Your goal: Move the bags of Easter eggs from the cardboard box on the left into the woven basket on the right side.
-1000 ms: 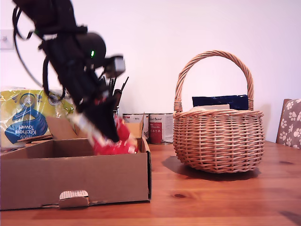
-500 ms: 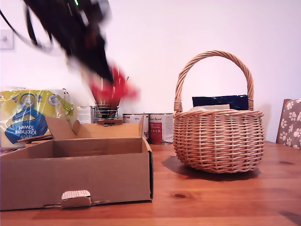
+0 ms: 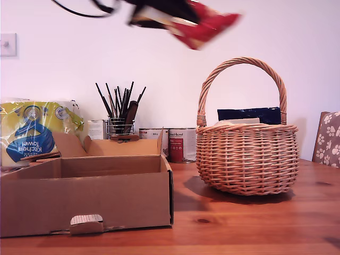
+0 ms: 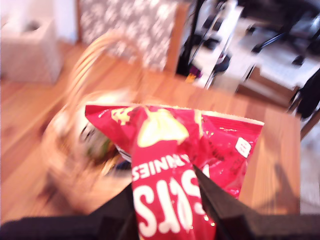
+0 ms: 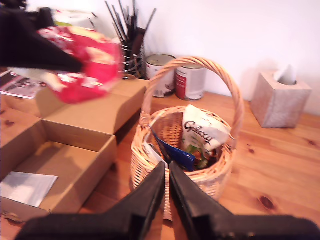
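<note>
Cardboard box (image 3: 85, 196) is sitting near on the tabletop (image 3: 249, 223), at the exterior view's left. Woven basket (image 3: 247, 156) is holding the white bag (image 5: 205, 135). My first gripper (image 4: 165, 200) is clamping the red bag (image 3: 204, 24) high above. My second gripper (image 5: 167, 187) is hovering, jaws closed.

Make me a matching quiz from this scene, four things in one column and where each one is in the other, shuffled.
Things:
1. red bag
2. white Galaxy bag
3. Kitchen Towel pack
4. two tins

Places:
A. standing by the wall between box and basket
B. inside the woven basket
C. behind the cardboard box, at the exterior view's left
D. in the air, held in my first pincer

Pairs: 1-D, 2-B, 3-C, 4-A
</note>
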You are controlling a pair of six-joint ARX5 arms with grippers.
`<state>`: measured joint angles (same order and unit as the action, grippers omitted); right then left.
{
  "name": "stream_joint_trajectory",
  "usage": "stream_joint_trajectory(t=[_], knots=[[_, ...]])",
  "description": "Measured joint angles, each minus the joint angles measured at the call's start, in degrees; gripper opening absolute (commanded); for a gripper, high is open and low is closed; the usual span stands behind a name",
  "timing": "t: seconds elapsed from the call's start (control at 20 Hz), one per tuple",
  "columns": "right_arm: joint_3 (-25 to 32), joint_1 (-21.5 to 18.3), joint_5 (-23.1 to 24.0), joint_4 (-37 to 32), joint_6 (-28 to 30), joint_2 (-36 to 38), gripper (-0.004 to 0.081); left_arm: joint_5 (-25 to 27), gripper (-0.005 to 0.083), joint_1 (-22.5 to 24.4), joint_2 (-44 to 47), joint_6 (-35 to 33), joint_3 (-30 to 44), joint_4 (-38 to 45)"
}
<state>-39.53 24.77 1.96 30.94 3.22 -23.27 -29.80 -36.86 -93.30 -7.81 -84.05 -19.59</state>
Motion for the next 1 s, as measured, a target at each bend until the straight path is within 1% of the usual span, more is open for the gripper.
stream_joint_trajectory(t=[0.2,0.3,0.45,0.6,0.75,0.85,1.0], knots=[[-1.4,0.0,0.1,7.2,-0.2,0.9,-0.0011,8.3,0.0074,-5.7,-3.9,3.1,0.0,12.3],[-4.7,0.0,0.2,9.6,-0.2,0.9,-0.0011,13.4,0.0074,-8.2,-6.7,4.5,0.0,18.6],[-10.2,0.0,0.2,10.1,-0.2,1.2,-0.0011,20.1,0.0074,-10.9,-12.4,5.6,0.0,26.9],[-11.0,0.0,0.2,10.5,-0.1,1.7,-0.0011,25.4,0.0074,-12.5,-17.8,8.1,0.0,33.5],[-11.0,0.0,0.2,11.9,0.5,1.6,-0.0011,31.5,0.0074,-13.4,-20.5,9.0,0.0,38.3],[-11.0,0.0,0.4,12.3,1.2,1.6,-0.0011,35.7,0.0074,-13.4,-21.5,9.0,0.0,39.8],[-11.0,0.0,0.4,12.4,1.4,1.6,-0.0010,38.3,0.0074,-12.9,-23.7,9.0,0.0,40.2]])
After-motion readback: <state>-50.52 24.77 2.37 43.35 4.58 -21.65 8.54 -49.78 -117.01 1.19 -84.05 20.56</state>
